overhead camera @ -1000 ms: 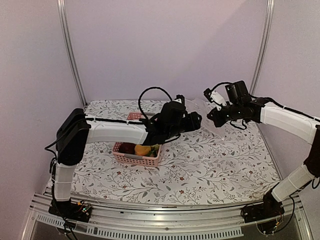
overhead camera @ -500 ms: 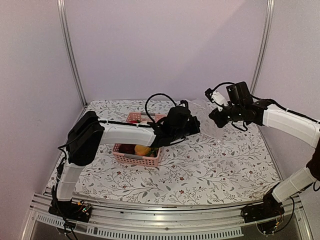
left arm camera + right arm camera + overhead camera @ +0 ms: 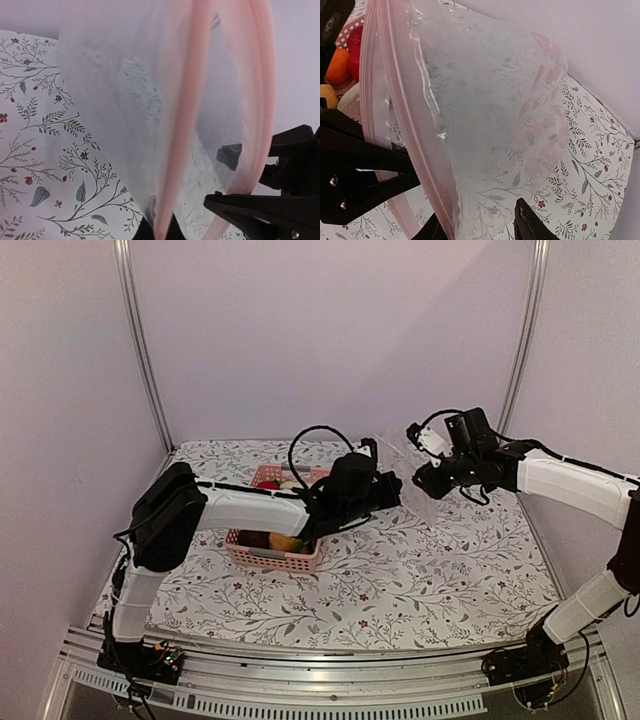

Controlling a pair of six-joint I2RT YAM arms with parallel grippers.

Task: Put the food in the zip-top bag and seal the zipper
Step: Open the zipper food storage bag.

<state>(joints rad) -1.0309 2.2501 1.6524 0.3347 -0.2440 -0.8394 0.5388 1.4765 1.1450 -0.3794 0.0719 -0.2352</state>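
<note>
The clear zip-top bag (image 3: 402, 458) hangs above the table between both grippers, its mouth held upright. My left gripper (image 3: 388, 486) (image 3: 162, 232) is shut on the pale pink zipper (image 3: 182, 125) at one end of the mouth. My right gripper (image 3: 428, 478) (image 3: 480, 227) is open, its fingers spread on either side of the bag's film (image 3: 490, 100), next to the zipper (image 3: 380, 90). The food (image 3: 283, 540) lies in the pink basket (image 3: 270, 560) under the left arm; orange, red and yellow pieces (image 3: 339, 65) show in the right wrist view.
The flowered tablecloth (image 3: 440, 570) covers the table. Metal posts (image 3: 140, 340) and pale walls stand at the back and sides. The left arm's cable (image 3: 310, 435) loops above the basket.
My left gripper has closed on the bag's zipper strip. My right gripper has opened and turned slightly, and the bag now hangs from the left gripper.
</note>
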